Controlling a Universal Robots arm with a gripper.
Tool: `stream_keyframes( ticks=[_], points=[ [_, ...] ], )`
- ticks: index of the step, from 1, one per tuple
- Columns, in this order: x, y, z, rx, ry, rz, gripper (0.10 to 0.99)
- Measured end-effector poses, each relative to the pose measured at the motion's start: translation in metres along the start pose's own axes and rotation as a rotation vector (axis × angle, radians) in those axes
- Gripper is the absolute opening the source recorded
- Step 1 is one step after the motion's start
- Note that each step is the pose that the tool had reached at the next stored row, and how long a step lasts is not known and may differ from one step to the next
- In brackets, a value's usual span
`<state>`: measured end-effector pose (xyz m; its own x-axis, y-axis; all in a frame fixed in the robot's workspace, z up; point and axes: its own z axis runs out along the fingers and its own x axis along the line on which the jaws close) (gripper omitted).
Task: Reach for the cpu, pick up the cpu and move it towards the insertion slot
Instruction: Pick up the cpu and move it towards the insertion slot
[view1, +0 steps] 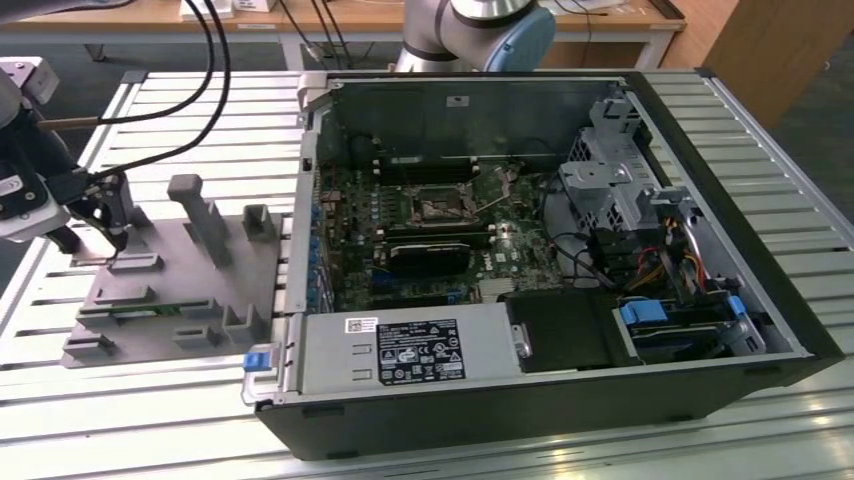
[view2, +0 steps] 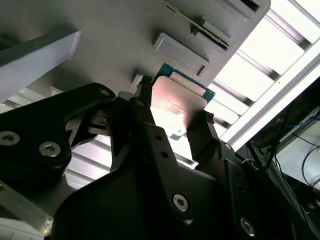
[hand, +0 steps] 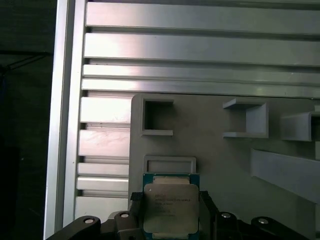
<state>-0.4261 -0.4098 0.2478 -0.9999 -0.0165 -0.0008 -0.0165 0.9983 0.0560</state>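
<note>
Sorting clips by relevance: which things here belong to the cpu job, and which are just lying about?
Part of the job:
- the cpu, between the fingers
- the gripper, shut on the cpu
- the insertion slot, inside the open computer case

Just lying about:
- grey fixture plate
- black finned card
- power supply
- drive cage
</note>
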Motion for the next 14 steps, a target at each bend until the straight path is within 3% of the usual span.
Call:
stream_keyframes(
  ticks=[14],
  points=[
    [0.0000,0.0003,-0.0059,0.000,-0.0001,0.000,0.533]
  ],
)
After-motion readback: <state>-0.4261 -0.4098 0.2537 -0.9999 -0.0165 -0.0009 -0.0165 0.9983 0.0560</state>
